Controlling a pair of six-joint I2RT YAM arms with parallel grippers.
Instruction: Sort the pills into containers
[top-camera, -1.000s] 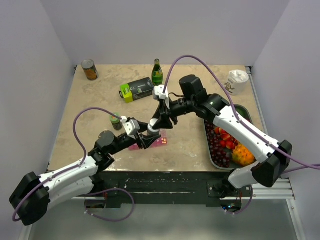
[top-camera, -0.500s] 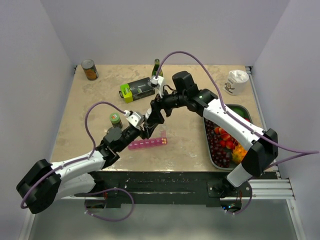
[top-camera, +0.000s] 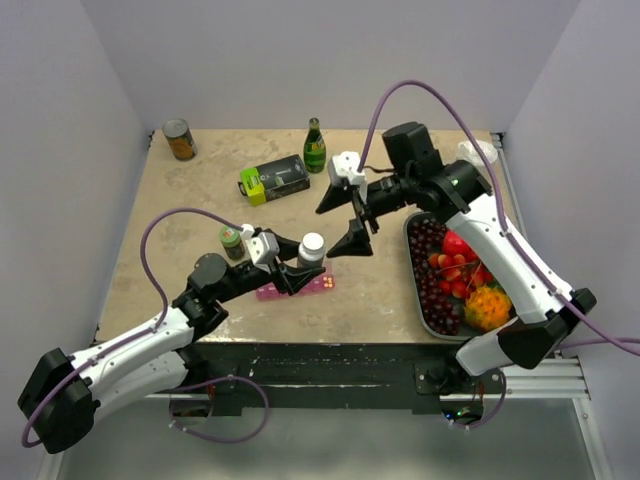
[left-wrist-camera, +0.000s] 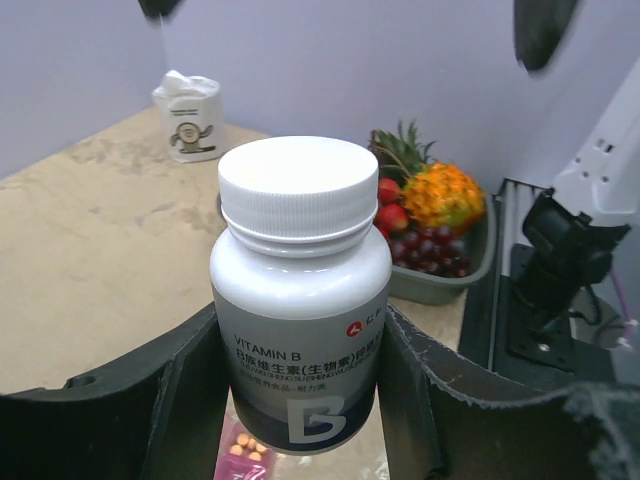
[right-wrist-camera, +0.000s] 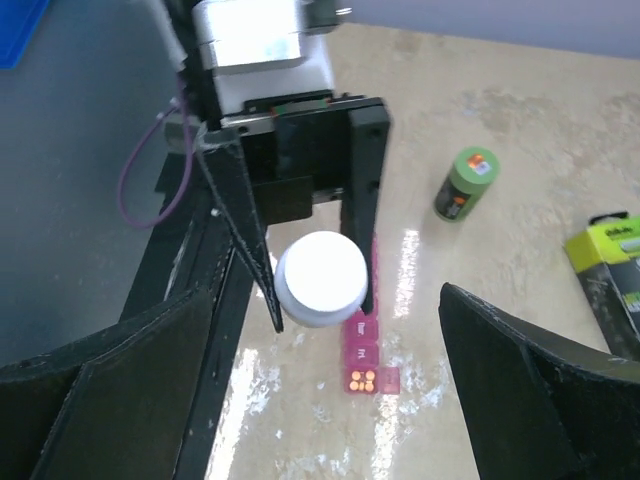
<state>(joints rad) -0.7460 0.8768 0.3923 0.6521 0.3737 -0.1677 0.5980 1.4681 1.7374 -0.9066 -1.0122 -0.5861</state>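
A white-capped vitamin bottle (left-wrist-camera: 300, 290) stands upright between the fingers of my left gripper (top-camera: 300, 272), which is shut on its body; its cap (right-wrist-camera: 321, 278) is on. Right under it lies the pink strip of containers (top-camera: 296, 288) on the table. The end compartment (right-wrist-camera: 362, 379) is open and holds several orange pills (left-wrist-camera: 245, 449); the others are lidded. My right gripper (top-camera: 341, 222) hangs open above and to the right of the bottle, apart from it, with nothing between its fingers (right-wrist-camera: 110, 380).
A dark fruit tray (top-camera: 424, 315) sits at the right edge under the right arm. A small green-capped bottle (top-camera: 232, 242) stands just left of my left gripper. Further back are a black and green box (top-camera: 273, 180), a green glass bottle (top-camera: 315, 145), a can (top-camera: 180, 139) and a paper cup (left-wrist-camera: 190, 117).
My right gripper has opened wide, let go of the bottle's top and drawn back up and to the right. The left gripper still holds the bottle over the pink strip.
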